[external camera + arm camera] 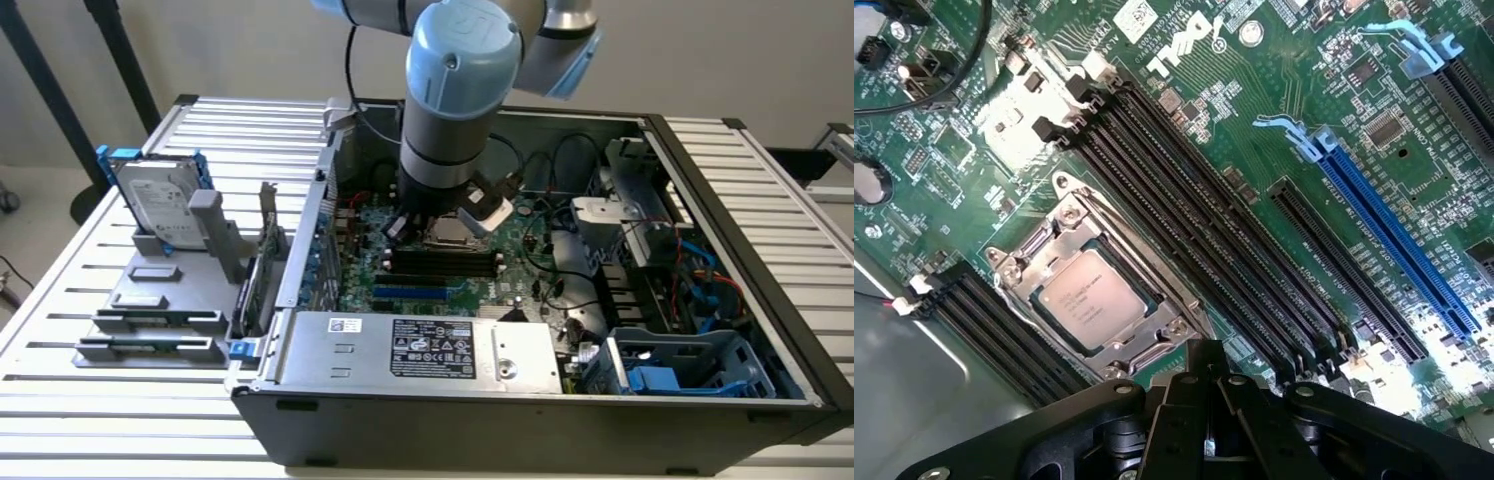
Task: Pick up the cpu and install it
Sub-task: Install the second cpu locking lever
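Note:
The cpu (1090,299), a small square chip with a silvery top, lies flat inside its metal socket frame (1154,345) on the green motherboard (1254,120). My gripper (1205,352) hovers just beside the socket, its black fingers shut together with nothing between them. In the exterior view the arm reaches down into the open computer case (747,300), and the gripper (443,216) hangs right above the socket area in the middle of the board.
Long black memory slots (1184,210) run on both sides of the socket, and a blue expansion slot (1394,240) lies further off. On the exterior view's left, a grey rack (154,320) holds a hard drive (158,200). A silver power supply (414,350) fills the case's near side.

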Controlling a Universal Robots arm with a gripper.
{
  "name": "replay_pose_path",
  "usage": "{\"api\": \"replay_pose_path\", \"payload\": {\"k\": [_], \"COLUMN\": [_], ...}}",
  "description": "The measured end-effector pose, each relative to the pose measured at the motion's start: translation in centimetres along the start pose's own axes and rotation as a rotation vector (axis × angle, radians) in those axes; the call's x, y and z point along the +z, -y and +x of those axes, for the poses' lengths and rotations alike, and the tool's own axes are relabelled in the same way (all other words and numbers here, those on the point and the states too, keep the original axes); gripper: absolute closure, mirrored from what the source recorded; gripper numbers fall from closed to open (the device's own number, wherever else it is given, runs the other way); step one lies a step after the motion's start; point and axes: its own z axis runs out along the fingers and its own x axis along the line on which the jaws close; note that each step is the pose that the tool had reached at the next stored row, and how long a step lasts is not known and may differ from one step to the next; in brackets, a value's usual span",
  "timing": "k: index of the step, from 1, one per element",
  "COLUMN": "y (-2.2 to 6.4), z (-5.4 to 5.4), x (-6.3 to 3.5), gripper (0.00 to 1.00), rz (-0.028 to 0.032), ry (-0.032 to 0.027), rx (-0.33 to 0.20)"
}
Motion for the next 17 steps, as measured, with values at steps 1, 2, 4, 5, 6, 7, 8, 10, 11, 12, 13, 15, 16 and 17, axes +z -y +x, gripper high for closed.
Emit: {"api": "replay_pose_path", "payload": {"k": [1,2,4,5,6,7,8,10,11,12,13,15,16,17], "y": [-0.02,-0.04,-0.04,-0.02,0.02,0.09,0.17,0.31,0.36,0.39,0.41,0.35,0.23,0.08], "z": [0.1,0.2,0.4,0.4,0.5,0.6,0.7,1.0,1.1,1.2,1.4,1.6,1.6,1.5], "x": [-0.24,-0.46,-0.78,-0.92,-1.17,-1.56,-1.99,-2.80,-3.18,-3.57,-3.96,-4.56,-4.67,-4.74], "gripper": [0.89,0.89,0.89,0.89,0.89,0.89,0.89,0.89,0.89,0.89,0.89,0.89,0.89,0.89], "rz": [0.0003,0.0005,0.0014,0.0023,0.0033,0.0045,0.0056,0.0084,0.0102,0.0118,0.0138,0.0190,0.0220,0.0236], "ry": [0.0002,0.0006,0.0015,0.0021,0.0031,0.0043,0.0054,0.0081,0.0095,0.0109,0.0130,0.0176,0.0201,0.0216], "rx": [0.000,0.000,0.001,0.001,0.002,0.002,0.003,0.005,0.006,0.007,0.008,0.011,0.012,0.013]}}
